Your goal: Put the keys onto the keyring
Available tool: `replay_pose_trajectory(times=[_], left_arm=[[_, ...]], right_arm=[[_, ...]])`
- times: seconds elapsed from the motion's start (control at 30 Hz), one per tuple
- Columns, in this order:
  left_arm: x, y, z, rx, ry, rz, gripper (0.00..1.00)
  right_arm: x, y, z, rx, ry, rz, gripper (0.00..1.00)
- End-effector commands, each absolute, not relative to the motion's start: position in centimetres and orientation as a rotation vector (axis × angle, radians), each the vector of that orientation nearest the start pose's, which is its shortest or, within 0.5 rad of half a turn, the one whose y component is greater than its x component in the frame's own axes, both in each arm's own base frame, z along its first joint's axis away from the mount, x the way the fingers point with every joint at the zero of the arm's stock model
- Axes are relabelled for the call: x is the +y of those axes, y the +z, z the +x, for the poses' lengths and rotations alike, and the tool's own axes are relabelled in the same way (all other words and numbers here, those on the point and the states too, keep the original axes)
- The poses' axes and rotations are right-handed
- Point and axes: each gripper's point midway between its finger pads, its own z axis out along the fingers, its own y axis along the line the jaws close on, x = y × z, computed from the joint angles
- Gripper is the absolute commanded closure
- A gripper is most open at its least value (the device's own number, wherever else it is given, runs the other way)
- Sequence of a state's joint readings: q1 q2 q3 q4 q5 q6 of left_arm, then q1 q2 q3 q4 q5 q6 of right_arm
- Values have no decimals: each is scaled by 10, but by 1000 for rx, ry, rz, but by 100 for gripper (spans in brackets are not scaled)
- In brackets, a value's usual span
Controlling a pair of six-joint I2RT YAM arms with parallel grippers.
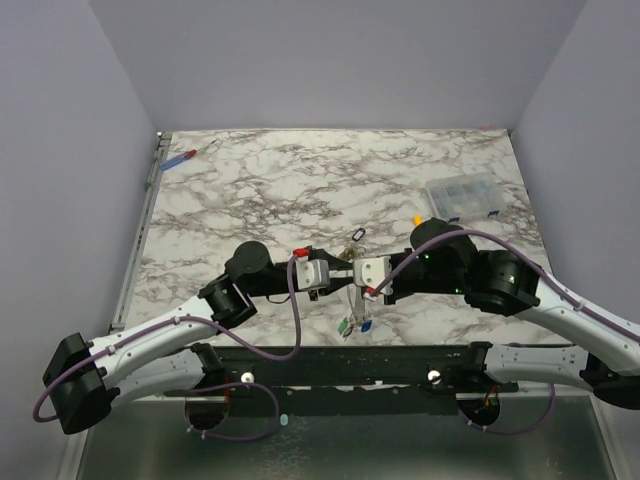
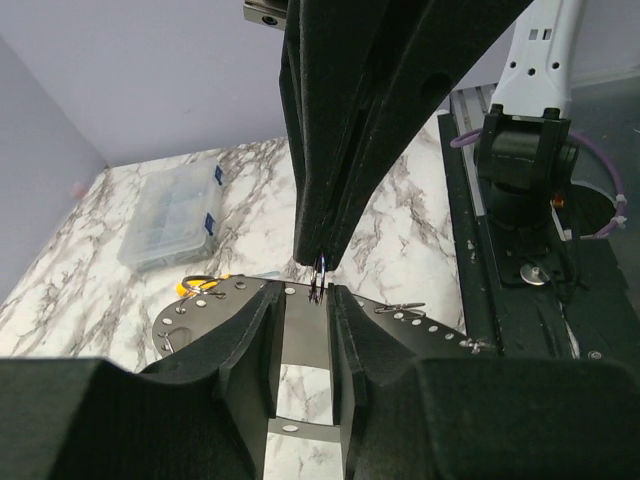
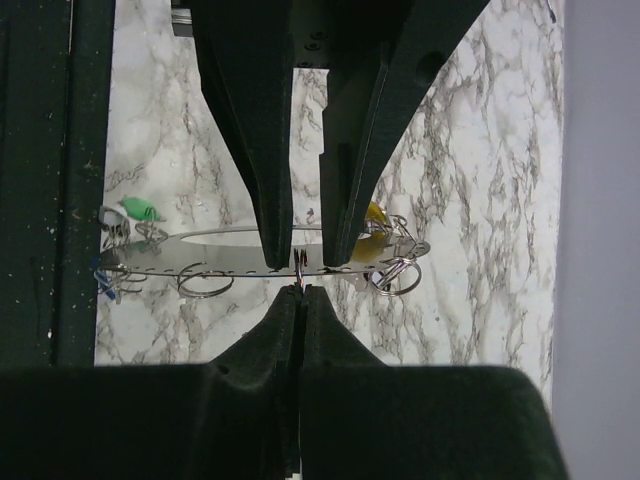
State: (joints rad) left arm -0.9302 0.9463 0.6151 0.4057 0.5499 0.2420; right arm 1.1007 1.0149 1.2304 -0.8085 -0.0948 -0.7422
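Both grippers meet tip to tip over the marble near the front edge. My right gripper [image 3: 301, 292] [image 1: 355, 278] is shut on a small split ring [image 3: 300, 266] [image 2: 318, 280]. My left gripper [image 2: 305, 295] [image 3: 308, 258] [image 1: 338, 272] is open, its fingers [image 2: 262, 330] straddling that ring without touching it. Under the tips lies the keyring [image 3: 150, 258] [image 2: 205, 320], which looks like a flat silver oval band with holes. At its near end are the green key [image 3: 140, 210] [image 1: 346, 325] and blue key [image 3: 103, 285] [image 1: 366, 324]. A yellow key [image 3: 376, 214] [image 2: 195, 285] is at the far end.
A clear compartment box [image 1: 460, 195] [image 2: 170, 215] stands at the back right. A red-and-blue screwdriver [image 1: 180, 158] lies in the far left corner. A black-rimmed key tag [image 1: 355, 237] rests just beyond the grippers. The black rail [image 1: 350, 360] runs along the near edge.
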Motion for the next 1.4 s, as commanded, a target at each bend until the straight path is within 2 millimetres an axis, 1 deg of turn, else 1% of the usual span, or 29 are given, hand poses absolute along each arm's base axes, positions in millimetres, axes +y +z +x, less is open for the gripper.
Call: replay_pose_trajectory(times=[0.0, 0.07, 0.17, 0.27, 0.3, 0.4, 0.47, 0.6, 0.63, 0.7, 0.8, 0.97, 1.07, 1.2, 1.37], left_arm=[[-335, 299, 134, 938, -992, 1227, 74], [-336, 299, 134, 938, -994, 1230, 79], [-337, 298, 133, 937, -1000, 1234, 85], [-339, 299, 132, 932, -1004, 1236, 94], [-340, 300, 132, 929, -1006, 1236, 100], [-340, 302, 131, 921, -1012, 1229, 100], [-339, 307, 131, 908, -1013, 1209, 100], [-334, 318, 130, 879, -1015, 1160, 100], [-333, 322, 130, 870, -1012, 1145, 100], [-329, 327, 130, 860, -1007, 1124, 100], [-325, 333, 130, 845, -1001, 1094, 100], [-321, 337, 126, 822, -1013, 1074, 100], [-321, 339, 124, 812, -1023, 1065, 100], [-321, 341, 124, 802, -1029, 1057, 100], [-320, 342, 124, 800, -1028, 1052, 100]], right_arm=[[270, 303, 141, 1162, 349, -1713, 99], [271, 305, 140, 1152, 355, -1707, 99], [271, 305, 139, 1146, 361, -1705, 99], [272, 306, 138, 1140, 370, -1702, 99], [272, 306, 138, 1137, 375, -1698, 99], [274, 308, 136, 1129, 390, -1685, 100], [274, 309, 137, 1133, 396, -1663, 99], [272, 315, 143, 1143, 381, -1583, 60], [270, 317, 144, 1142, 377, -1560, 55], [267, 317, 145, 1134, 369, -1536, 52], [263, 323, 142, 1116, 379, -1505, 52], [262, 333, 138, 1080, 409, -1461, 62], [264, 335, 136, 1069, 427, -1448, 65], [267, 336, 136, 1067, 437, -1446, 68], [270, 338, 134, 1065, 458, -1447, 70]])
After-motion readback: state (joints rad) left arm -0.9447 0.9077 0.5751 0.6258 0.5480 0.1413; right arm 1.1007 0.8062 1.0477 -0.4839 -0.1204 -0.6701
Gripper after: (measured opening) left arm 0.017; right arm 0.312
